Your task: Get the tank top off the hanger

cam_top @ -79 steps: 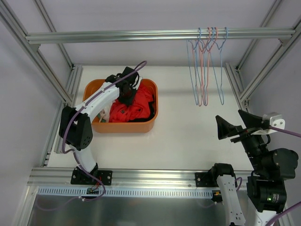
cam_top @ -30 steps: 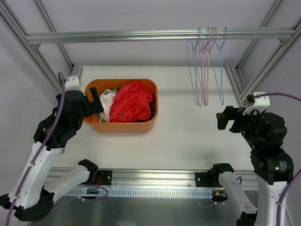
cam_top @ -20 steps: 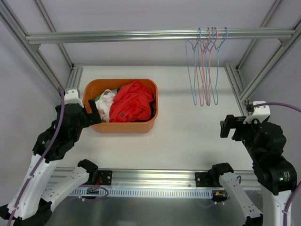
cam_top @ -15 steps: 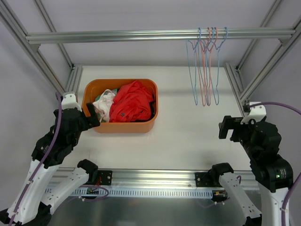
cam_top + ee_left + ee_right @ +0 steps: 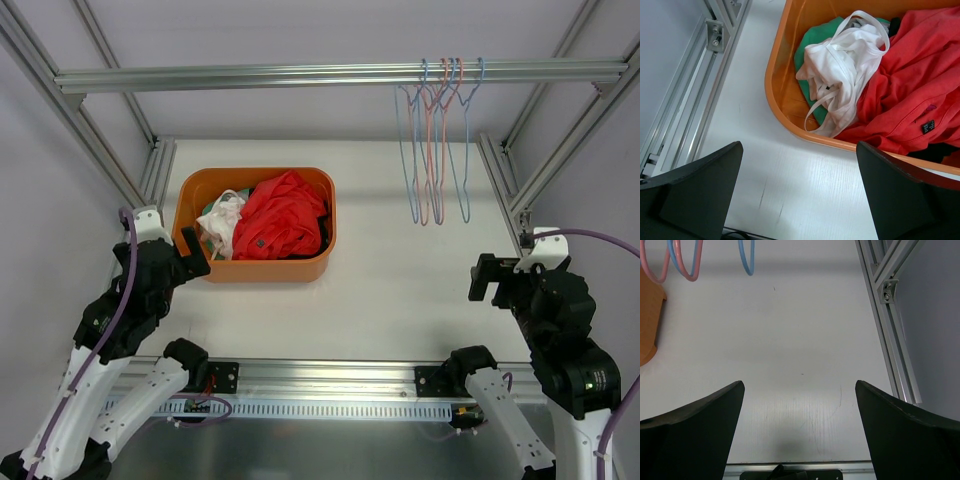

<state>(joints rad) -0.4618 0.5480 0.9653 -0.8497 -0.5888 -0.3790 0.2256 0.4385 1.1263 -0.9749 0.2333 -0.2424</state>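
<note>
– Left gripper (image 5: 799,165) spread wide, gripping nothing, poised just off the near left corner of the orange basket (image 5: 771,90)
– And the right gripper (image 5: 800,390)?
– Equally wide, equally bare, well off to the right of the basket over plain table (image 5: 790,340)
– Whereabouts of the tank top?
– Inside the basket, by the look of it: white strappy garment (image 5: 842,75) at the left end, draped over a green cloth (image 5: 807,55), pressed against a red top (image 5: 920,85) filling the rest. Hard to say for certain which of these counts as the tank top
– Hangers?
– Wire hangers (image 5: 437,150), pink and blue, dangling from the overhead rail (image 5: 300,75) beyond the basket's far right corner, all bare. Looks finished, or near enough
– Anything to go wrong from here?
– Plenty, if reaching in. Could hook a loose white strap on a finger (image 5: 695,190) and drag the pile over the rim, given those loops lying right by the near wall. Could also clip the basket's corner on a low sweep and shove it across the table. On the other side, might knock the hangers swinging, or off the rail, by lifting too high toward them
</note>
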